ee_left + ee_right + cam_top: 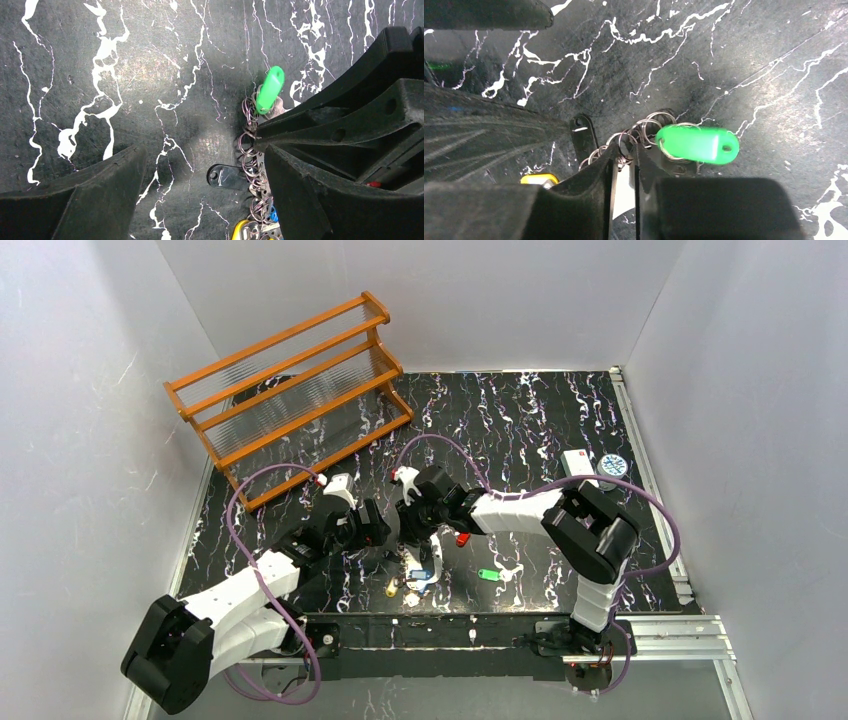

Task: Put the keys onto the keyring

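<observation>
My right gripper (pixel 408 525) (pixel 626 147) is closing on the pale keyring (pixel 624 186), a white strip showing between its fingers. A chain of small wire rings (pixel 634 135) hangs at its tips, carrying a green-tagged key (pixel 698 144) (pixel 270 89), a black tag (pixel 227 176) (pixel 583 132), a yellow tag (pixel 539 178) (pixel 240 230) and a blue one (pixel 272 215). My left gripper (pixel 378 525) (pixel 202 150) is open, its fingers above and short of the black tag and rings. A red tag (pixel 462 538) and another green-tagged key (pixel 488 575) lie apart on the mat.
An orange wooden rack (pixel 290 380) stands at the back left. A white rectangular box (pixel 578 465) and a round blue-white disc (pixel 613 466) sit at the right edge, next to a metal rail (pixel 655 510). Grey walls enclose the mat.
</observation>
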`<state>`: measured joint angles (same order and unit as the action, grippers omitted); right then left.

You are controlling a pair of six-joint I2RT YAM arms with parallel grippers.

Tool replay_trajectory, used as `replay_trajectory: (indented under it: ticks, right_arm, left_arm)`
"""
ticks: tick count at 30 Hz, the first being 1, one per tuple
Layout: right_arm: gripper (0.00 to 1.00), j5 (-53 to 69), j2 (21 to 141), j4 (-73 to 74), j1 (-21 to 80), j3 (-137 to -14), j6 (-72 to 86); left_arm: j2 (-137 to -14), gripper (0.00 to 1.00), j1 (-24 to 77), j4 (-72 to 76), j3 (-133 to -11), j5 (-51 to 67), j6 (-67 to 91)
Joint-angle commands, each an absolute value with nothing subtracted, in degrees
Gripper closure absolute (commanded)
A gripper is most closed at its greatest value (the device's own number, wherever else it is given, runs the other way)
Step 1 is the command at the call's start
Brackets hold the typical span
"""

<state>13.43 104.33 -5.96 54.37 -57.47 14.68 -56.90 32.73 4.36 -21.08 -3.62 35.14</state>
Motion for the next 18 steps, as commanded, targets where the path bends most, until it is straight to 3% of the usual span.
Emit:
replay_trajectory:
  ticks: [1, 6, 14, 18]
  right_arm:
    - [0.81, 11.5, 104.8, -4.1, 55.1, -60.4, 13.8]
    - [0.90, 9.5, 103.8, -3.0, 55.1, -60.4, 14.6]
    - [0.80, 6.9, 101.7, -2.4, 55.1, -58.4, 15.5]
    - [0.79, 7.8, 101.0, -2.3, 55.0, -58.0, 15.3]
  left_arm:
    - [-57.0, 0.16, 32.3, 4.7, -20.8, -2.9, 34.5]
    - [-57.0, 0.16, 32.3, 4.5, -20.9, -2.8, 33.9]
    - [-56.0, 0.18, 32.3, 5.0, -20.4, -2.5, 32.4]
    - [-55.6, 0.18, 32.3, 5.5, -20.1, -2.1, 32.2]
